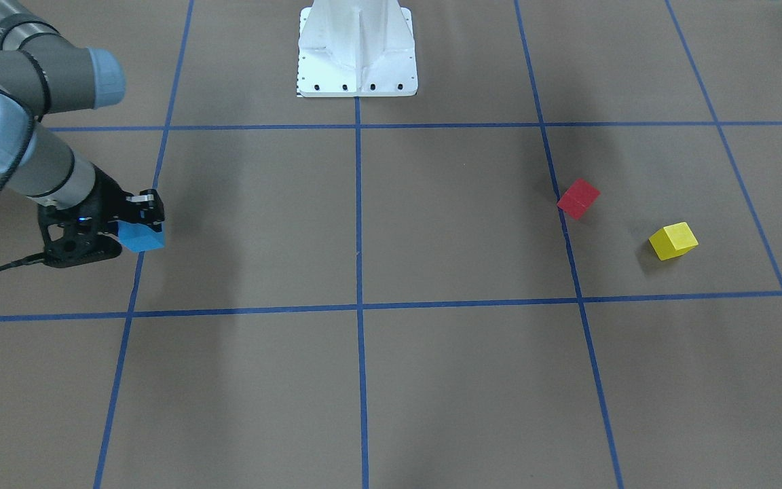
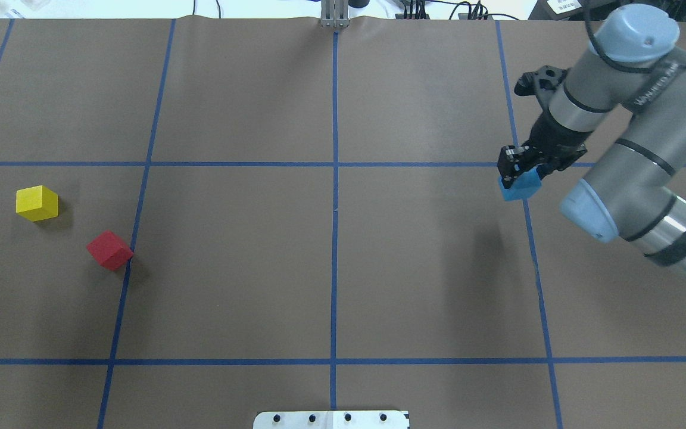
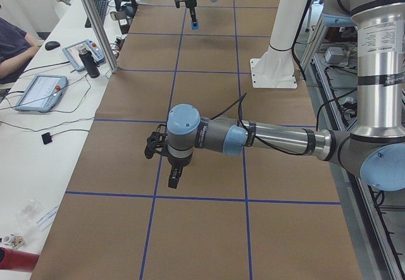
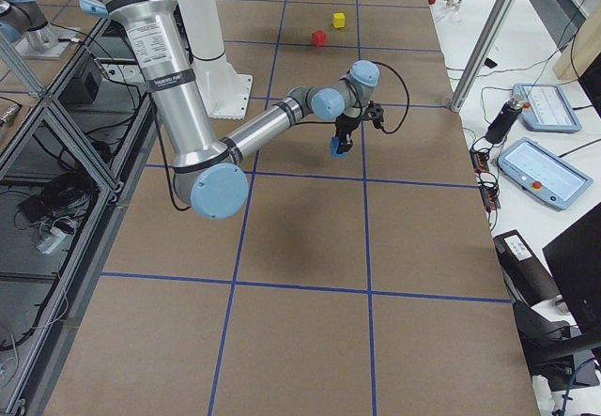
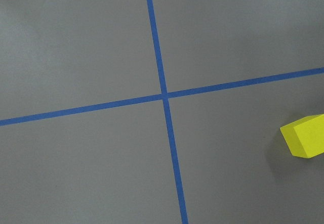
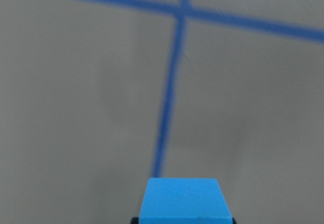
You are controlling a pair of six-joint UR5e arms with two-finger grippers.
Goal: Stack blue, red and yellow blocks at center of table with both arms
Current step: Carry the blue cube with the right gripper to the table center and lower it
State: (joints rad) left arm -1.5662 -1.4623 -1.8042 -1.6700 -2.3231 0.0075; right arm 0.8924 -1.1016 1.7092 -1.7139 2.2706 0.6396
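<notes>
A brown worktop [image 2: 230,268] marked with a grid of blue tape lines [image 2: 334,238] stretches across the room, with a white pedestal [image 1: 357,47] bolted at the robot's side.

On the robot's right side, the right gripper [image 2: 521,170] points down with its black fingers closed around the blue block [image 2: 520,186], pinching its upper part. The block hangs just beside a tape line, well apart from the centre of the worktop, and appears to be lifted clear of the surface.

On the robot's left side, the red block [image 2: 109,250] sits turned at an angle, its corner touching a tape line. The yellow block [image 2: 36,202] lies near it, farther out toward the end of the worktop, and the two do not touch.

The left gripper [image 3: 173,182] hangs above the worktop, fingers pointing down. I cannot tell whether it is wide or narrow. Its wrist camera shows a tape crossing and the yellow block at the right edge.
</notes>
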